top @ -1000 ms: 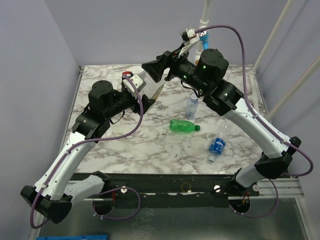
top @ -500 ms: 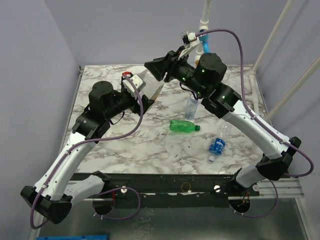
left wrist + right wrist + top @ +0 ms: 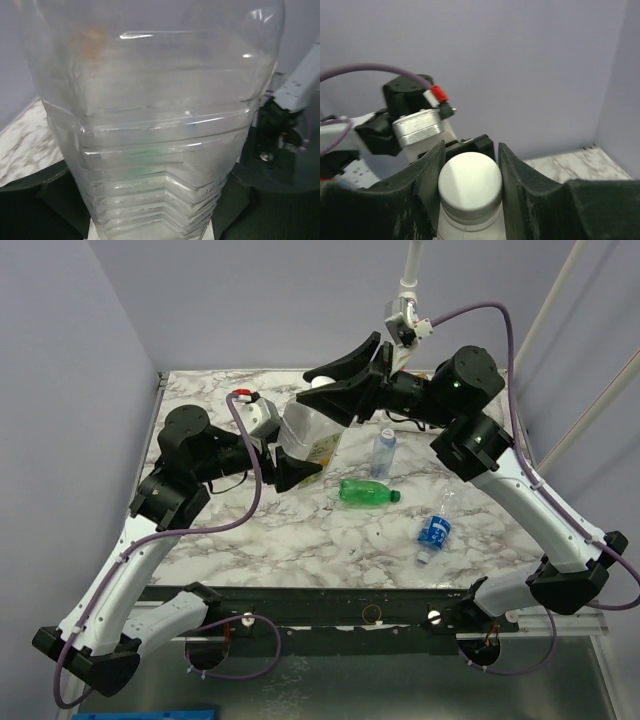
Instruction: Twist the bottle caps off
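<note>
My right hand (image 3: 469,167) is clamped on the white cap (image 3: 470,180) of the tall bottle (image 3: 312,425), which my left hand (image 3: 288,458) seems to grip over the desk's (image 3: 250,530) far side. If that grip slips, bottle and cap turn together.

Top cam is fixed above and behind the arm bases. It tilts down over the whole white-and-grey marbled tabletop (image 3: 300,540), far enough back to catch both arms and the lilac walls (image 3: 250,300). Left wrist cam sits almost against the tall clear ribbed plastic bottle (image 3: 150,140), which fills its frame, with a strip of tabletop at the left edge and a bit of the right arm (image 3: 300,85) at the right edge. Right wrist cam looks along its own black fingers (image 3: 427,185), close above the round white plastic screw cap (image 3: 470,175), facing the left arm's wrist (image 3: 415,125) and the wall. All three views share that bottle.
</note>
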Available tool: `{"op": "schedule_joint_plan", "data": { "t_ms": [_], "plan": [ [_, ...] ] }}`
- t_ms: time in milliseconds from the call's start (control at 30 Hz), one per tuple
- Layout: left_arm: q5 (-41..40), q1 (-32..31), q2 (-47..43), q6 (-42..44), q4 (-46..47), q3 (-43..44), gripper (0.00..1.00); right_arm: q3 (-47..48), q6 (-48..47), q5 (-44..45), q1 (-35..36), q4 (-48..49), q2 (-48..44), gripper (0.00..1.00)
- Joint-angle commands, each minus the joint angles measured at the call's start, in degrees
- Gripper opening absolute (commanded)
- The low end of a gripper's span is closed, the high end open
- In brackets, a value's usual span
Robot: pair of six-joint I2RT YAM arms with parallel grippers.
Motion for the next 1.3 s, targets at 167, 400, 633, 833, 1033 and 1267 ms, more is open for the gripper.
{"op": "schedule_joint_plan", "data": {
  "t_ms": [167, 400, 633, 833, 1033, 1267],
  "plan": [
    [21.48, -0.04, 1.55, -11.66, -1.59, 4.65, 0.12, -0.79, 5.62, -34.82, -0.91, 9.93, -2.23, 0.01],
    [7.92, -0.09, 0.27, -1.51, -2.87, 2.32, 0.08, 2.23, -0.76, -7.41, -1.02, -2.91, -3.83, 0.85],
    [-16.17, -0.07, 0.46, 11.28, 3.04, -1.83, 0.08, 13.51, 0.58, 16.4, -1.02, -18.5, 1.45, 1.0],
    [-22.63, -0.12, 0.61, 13.18, 6.7, -3.36, 0.08, 15.51, 2.51, 25.81, -0.84, -22.76, 5.01, 1.0],
    [-23.04, -0.12, 0.79, 12.34, 6.66, -3.62, 0.08, 14.51, 3.63, 23.79, -0.01, -19.72, 6.8, 0.95],
    [-23.59, -0.12, 1.47, 11.93, 6.64, -3.8, 0.08, 14.29, 4.6, 20.54, 0.65, -16.57, 8.56, 0.89]
  ]
}}
